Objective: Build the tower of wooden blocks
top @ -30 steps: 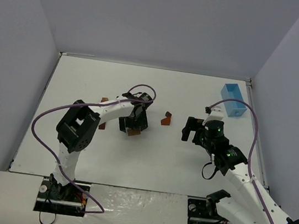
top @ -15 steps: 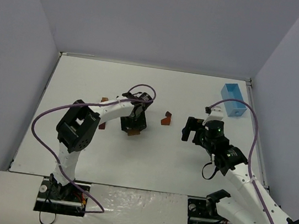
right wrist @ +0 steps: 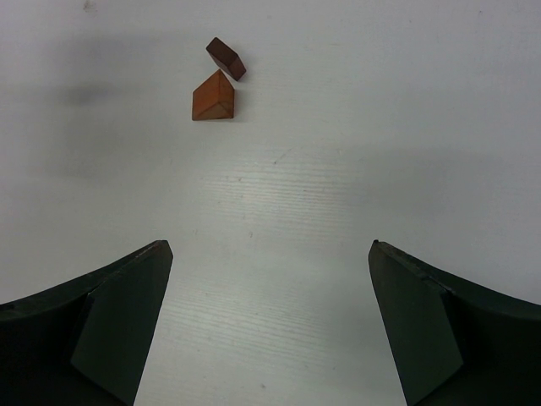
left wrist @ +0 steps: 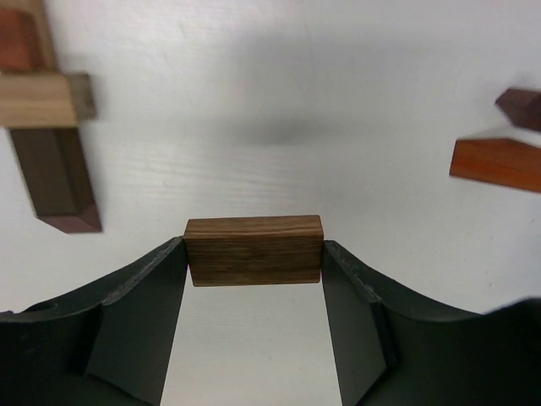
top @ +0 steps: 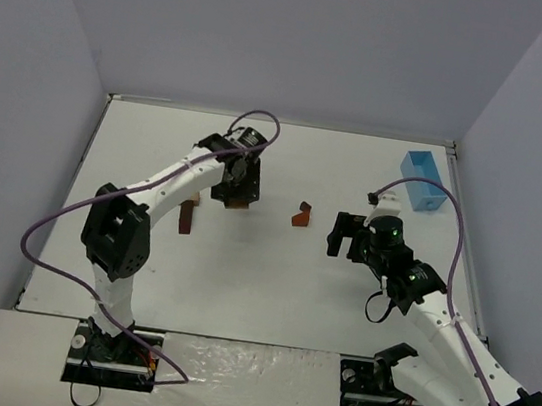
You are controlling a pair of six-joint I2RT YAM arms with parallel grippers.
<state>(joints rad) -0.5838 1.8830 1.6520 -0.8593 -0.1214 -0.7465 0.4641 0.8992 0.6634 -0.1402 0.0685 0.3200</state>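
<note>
My right pincer (right wrist: pixel 269 247) gapes wide with nothing in it. Ahead of it, slightly left, sit an orange wedge (right wrist: pixel 213 97) and, just beyond, a dark block (right wrist: pixel 226 57). Farther out, my left pincer (left wrist: pixel 254 266) clamps a brown block (left wrist: pixel 254 249). The wood block tower (left wrist: pixel 46 127) sits ahead to its left.

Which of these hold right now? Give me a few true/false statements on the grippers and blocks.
1. The left gripper is shut on a brown block. True.
2. The right gripper holds the orange wedge. False: its jaws are open and empty, and the wedge lies on the table ahead of it.
3. The light blue box sits at the table's far right. True.
4. The brown block already rests on the tower. False: the tower stands apart, off to the block's left in the left wrist view.
</note>
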